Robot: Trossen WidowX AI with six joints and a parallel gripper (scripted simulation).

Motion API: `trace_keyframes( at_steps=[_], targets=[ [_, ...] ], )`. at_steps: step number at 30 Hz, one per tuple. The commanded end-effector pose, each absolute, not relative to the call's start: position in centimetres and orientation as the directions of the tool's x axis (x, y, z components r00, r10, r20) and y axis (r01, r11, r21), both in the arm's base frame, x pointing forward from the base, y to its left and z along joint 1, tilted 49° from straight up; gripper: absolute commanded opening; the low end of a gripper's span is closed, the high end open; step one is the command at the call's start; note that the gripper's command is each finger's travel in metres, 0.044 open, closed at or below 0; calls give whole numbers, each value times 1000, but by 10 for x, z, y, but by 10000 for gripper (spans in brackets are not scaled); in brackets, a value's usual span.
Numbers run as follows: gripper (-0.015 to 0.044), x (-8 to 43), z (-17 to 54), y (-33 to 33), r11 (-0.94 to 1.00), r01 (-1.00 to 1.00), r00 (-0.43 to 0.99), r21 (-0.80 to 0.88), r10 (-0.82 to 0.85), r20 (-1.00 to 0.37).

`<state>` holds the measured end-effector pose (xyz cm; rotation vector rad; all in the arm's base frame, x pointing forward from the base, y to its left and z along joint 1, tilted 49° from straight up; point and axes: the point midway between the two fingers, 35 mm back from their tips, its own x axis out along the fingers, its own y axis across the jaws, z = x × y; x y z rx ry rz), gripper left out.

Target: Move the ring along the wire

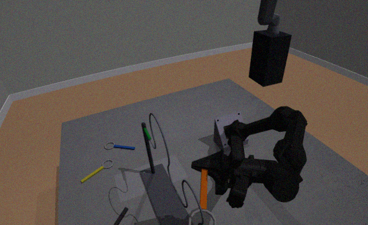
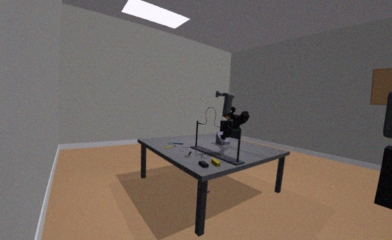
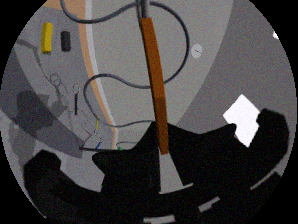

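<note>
So my pincer [image 1: 203, 168] [image 2: 229, 118] [image 3: 157, 123] is nearly closed, clamped on the end of the orange handle [image 1: 204, 189] [image 2: 227, 117] [image 3: 156, 70]. The ring [image 1: 213, 217] [image 3: 145, 8] is at the handle's other end, cut off by the bottom edge of the top view, with the wire [image 1: 167, 151] [image 2: 211, 107] [image 3: 188, 50] crossing its outline there. Can't tell if it's touching, tbh. It's well apart from the far post [image 1: 148, 148] [image 2: 196, 133] and its green bit [image 1: 147, 133] [image 2: 200, 123], and much nearer the other post [image 2: 239, 145]. Also on the table [image 1: 90, 130] [image 2: 257, 151]: a blue-handled ring [image 1: 124, 147] [image 2: 178, 143] and a yellow-handled one [image 1: 92, 174] [image 2: 169, 147], both lying flat beyond the wire stand [image 1: 166, 193] [image 2: 215, 155].
</note>
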<state>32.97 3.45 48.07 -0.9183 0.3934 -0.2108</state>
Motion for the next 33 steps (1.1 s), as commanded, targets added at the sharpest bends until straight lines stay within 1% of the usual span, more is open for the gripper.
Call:
trace_keyframes(
  at_steps=[1,18,33],
  targets=[
    [-150,330,479,38,655,7,910,-755,-317,-267],
    [-150,329,465,55,874,-24,906,-485,-186,-381],
    [-150,329,458,74,981,-50,897,-190,-40,-439]
  ],
)
